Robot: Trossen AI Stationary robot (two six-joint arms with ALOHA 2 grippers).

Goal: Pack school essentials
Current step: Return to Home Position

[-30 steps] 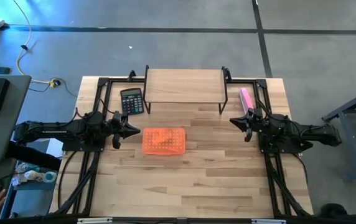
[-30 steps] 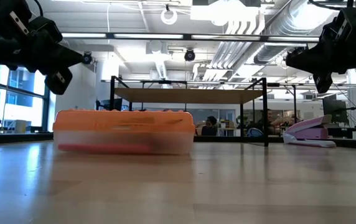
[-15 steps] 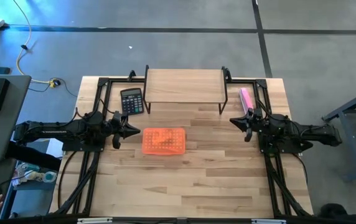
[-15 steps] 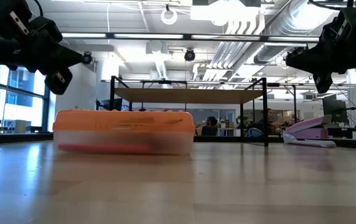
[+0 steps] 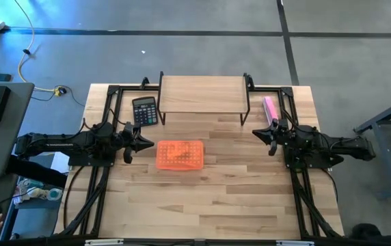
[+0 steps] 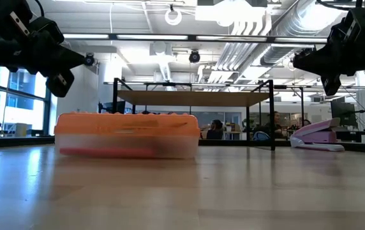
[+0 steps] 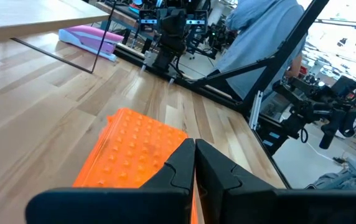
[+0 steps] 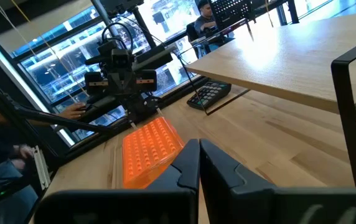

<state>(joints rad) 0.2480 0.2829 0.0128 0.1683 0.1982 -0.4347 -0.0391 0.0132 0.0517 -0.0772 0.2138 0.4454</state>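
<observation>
- You will find the left arm (image 5: 65,143) and the right arm (image 5: 325,147) dark, near-black, built of slim jointed links.
- On the left claw (image 5: 149,144), note two matt black fingers (image 7: 178,165) tapering to a point.
- On the right claw (image 5: 255,132), note the same black wedge profile.

The box (image 5: 179,155) lies between the left gripper (image 5: 151,144) and the right gripper (image 5: 255,132); the calculator (image 5: 144,111) lies behind it, beside the shelf (image 5: 202,93).
</observation>
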